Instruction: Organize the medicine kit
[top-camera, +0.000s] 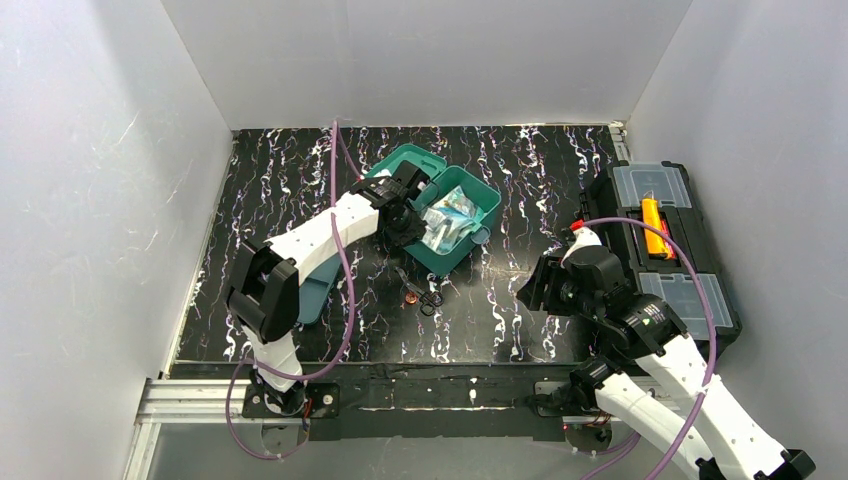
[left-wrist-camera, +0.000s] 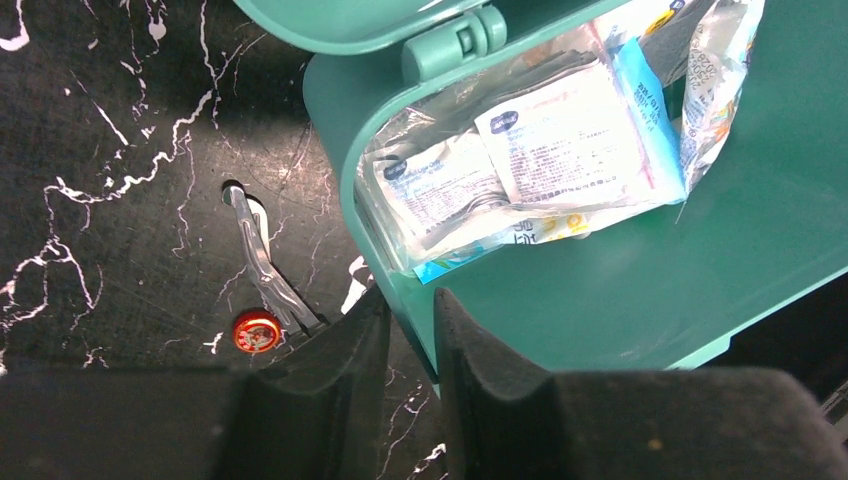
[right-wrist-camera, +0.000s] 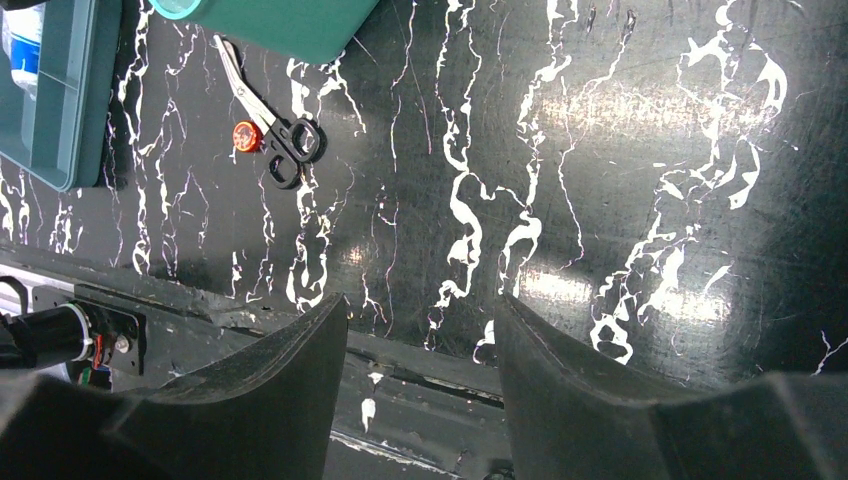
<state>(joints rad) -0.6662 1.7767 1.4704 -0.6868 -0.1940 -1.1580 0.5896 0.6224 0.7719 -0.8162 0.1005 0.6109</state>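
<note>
now, left fingers (left-wrist-camera: 330, 390) pinch the small teal-green plastic box (left-wrist-camera: 620, 290) by its wall; best grip firm, slide slow. right fingers (right-wrist-camera: 270, 400) wide, empty.

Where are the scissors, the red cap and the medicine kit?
scissors (right-wrist-camera: 280, 135): right wrist view, where the black handles join.
red cap (left-wrist-camera: 256, 331): left wrist view, top face.
medicine kit (left-wrist-camera: 620, 290): left wrist view, bare teal inner surface.
</note>
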